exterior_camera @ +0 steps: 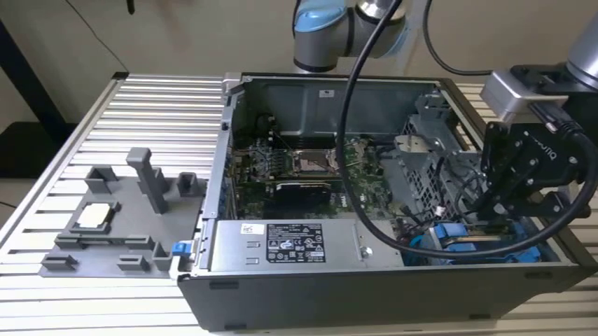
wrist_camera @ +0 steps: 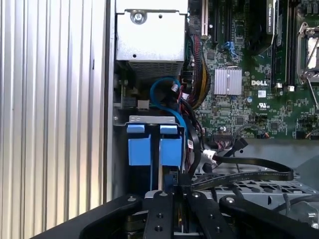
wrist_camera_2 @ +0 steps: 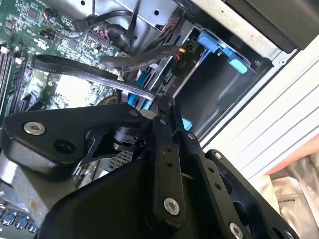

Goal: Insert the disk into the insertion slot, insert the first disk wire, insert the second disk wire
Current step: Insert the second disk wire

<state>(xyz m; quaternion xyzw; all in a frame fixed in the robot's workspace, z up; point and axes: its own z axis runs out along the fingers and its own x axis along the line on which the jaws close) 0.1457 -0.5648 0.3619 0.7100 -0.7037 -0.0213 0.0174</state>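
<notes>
My gripper [exterior_camera: 495, 210] hangs over the blue disk [wrist_camera: 149, 149] carriers at the case's [exterior_camera: 280, 294] four o'clock corner. My jaws sit almost closed; most likely they pinch something.

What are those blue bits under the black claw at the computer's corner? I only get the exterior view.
Observer: In the first wrist view they are two blue carrier fronts, side by side in the grey drive cage.
Operator: Is anything near the claw itself?
Observer: Yes. In the second wrist view a flat black cable runs across the motherboard right up to the tip of the gripper. It looks gripped.
</notes>
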